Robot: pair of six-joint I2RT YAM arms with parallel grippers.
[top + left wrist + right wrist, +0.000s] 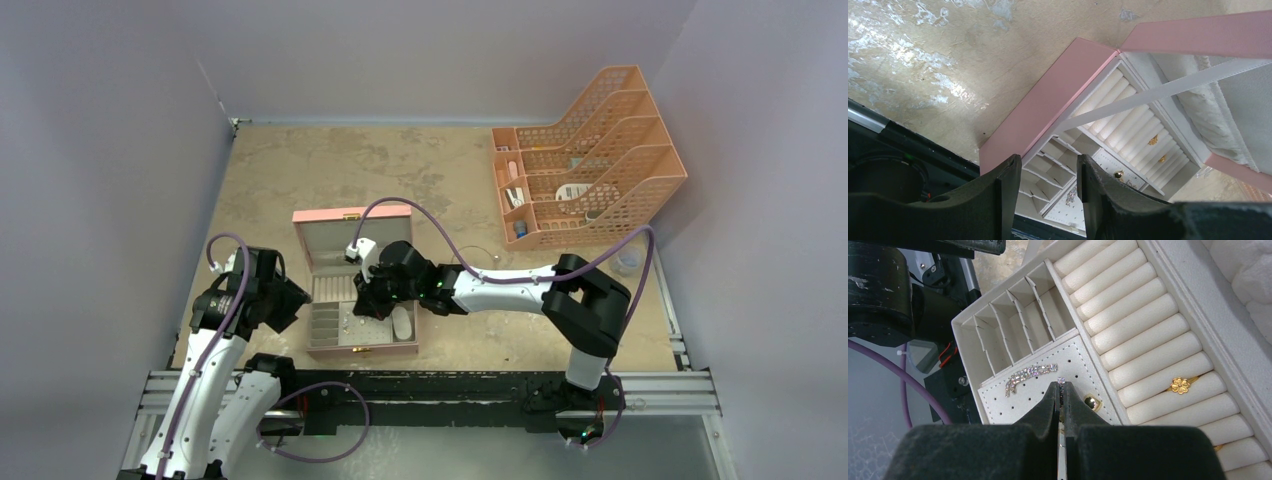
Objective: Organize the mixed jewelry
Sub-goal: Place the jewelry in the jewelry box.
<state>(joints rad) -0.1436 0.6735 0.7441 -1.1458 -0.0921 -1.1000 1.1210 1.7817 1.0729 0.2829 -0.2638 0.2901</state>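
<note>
The pink box [352, 350] lies open between my arms, its lid [335, 232] raised. My right gripper [366, 304] [1062, 386] is over the box's perforated pad [998, 407], shut on a small silvery rhinestone piece [1061, 381] that pokes out at the fingertips. A second silvery chain-like piece [1029, 375] [1071, 194] lies on that pad, beside a gold stud [1092, 401] [1118, 174]. A gold flower ring [1180, 385] sits in the ring rolls. My left gripper [292, 304] [1048, 167] is open and empty at the box's left side. A thin hoop shows faintly on the table [480, 256].
An orange mesh file organizer [600, 150] with small stationery compartments stands at the back right. A small clear object [628, 262] lies near the right wall. The box's slotted compartments [1013, 325] hold nothing. A metal rail [450, 392] runs along the near edge.
</note>
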